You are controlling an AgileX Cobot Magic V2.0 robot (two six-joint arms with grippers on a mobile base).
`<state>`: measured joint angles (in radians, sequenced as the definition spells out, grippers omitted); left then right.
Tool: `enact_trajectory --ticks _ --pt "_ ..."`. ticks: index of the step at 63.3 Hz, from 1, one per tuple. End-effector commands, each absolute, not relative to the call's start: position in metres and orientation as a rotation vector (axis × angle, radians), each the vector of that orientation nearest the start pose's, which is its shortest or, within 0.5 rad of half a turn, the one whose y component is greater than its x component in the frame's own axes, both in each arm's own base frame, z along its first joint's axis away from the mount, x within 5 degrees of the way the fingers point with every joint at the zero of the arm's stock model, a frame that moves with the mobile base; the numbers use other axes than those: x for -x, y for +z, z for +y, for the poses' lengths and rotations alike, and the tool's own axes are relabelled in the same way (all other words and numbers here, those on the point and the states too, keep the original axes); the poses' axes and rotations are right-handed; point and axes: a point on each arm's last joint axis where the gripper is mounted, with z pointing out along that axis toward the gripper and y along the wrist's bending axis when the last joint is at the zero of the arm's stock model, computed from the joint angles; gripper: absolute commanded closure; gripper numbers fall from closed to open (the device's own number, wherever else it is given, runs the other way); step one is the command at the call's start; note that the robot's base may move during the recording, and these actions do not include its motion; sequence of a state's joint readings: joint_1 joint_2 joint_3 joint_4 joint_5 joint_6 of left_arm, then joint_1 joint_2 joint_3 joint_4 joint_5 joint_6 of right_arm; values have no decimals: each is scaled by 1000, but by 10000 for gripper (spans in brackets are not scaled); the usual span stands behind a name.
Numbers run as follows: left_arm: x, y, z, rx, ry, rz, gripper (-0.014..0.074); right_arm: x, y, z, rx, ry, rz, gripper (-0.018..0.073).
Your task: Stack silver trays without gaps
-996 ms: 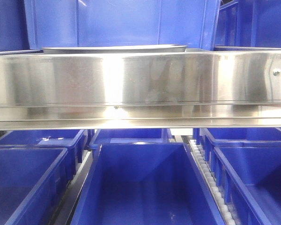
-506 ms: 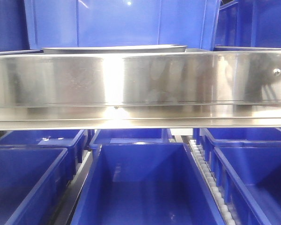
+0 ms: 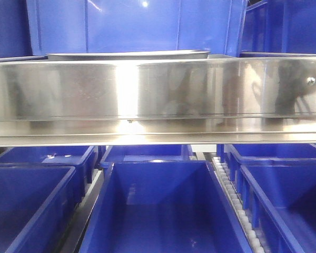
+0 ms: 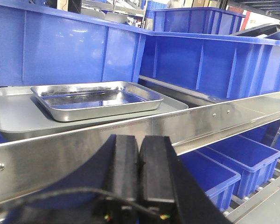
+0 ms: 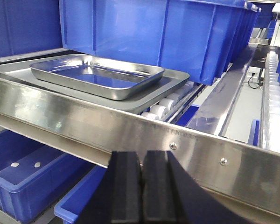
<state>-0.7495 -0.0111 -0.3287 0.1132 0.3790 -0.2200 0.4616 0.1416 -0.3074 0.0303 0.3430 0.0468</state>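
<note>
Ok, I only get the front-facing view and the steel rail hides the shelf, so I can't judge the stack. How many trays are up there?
Observer: Two. A small silver tray sits inside a larger silver tray.
Operator: Is the small one centred?
Observer: No. In the left wrist view it lies toward the larger tray's right, leaving bare floor at the left.
Operator: Is either tool holding anything?
Observer: No. The left tool and right tool are both shut and empty, on the near side of the shelf rail.
</note>
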Motion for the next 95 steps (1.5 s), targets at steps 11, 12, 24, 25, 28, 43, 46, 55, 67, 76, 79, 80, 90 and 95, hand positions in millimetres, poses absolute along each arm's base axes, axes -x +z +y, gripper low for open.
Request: enact_trajectory --ticks 11,12,24,25,28,43,46,55,67,76,79,80,90,95 --pt "-22 296 -18 -414 -677 1413 645 -48 294 24 318 411 1526 512" --pt "-22 296 -18 -421 -657 1409 645 -48 294 24 318 411 1526 512" --pt "-25 295 -15 -329 -393 1412 645 -48 294 24 318 411 1526 512" --pt "-26 293 -15 -320 -379 1416 645 -48 294 24 318 411 1526 512" --pt "-27 290 -13 -276 -320 1421 645 -48 294 24 318 411 1526 512" --pt "-46 255 -7 -99 -137 1390 645 -48 294 24 318 411 1526 512" --pt "-50 243 -6 -79 -115 1391 645 -48 294 24 318 411 1526 512" --pt "-53 218 -3 -32 -68 1334 645 -48 294 24 318 411 1526 512" --pt "-52 216 -3 -39 -72 1368 645 -48 294 24 318 410 1527 512" --pt "-52 215 -3 -39 -72 1369 645 -48 294 24 318 410 1527 512" --pt "-52 215 -3 -39 -72 1369 645 -48 294 24 318 410 1527 512" --pt "-52 215 -3 -39 -72 1369 645 -48 294 24 318 410 1527 512" --pt "-52 215 -3 -39 -72 1369 645 -48 294 24 318 410 1527 512" --pt "-52 215 -3 -39 -72 1369 645 -48 294 24 318 410 1527 512"
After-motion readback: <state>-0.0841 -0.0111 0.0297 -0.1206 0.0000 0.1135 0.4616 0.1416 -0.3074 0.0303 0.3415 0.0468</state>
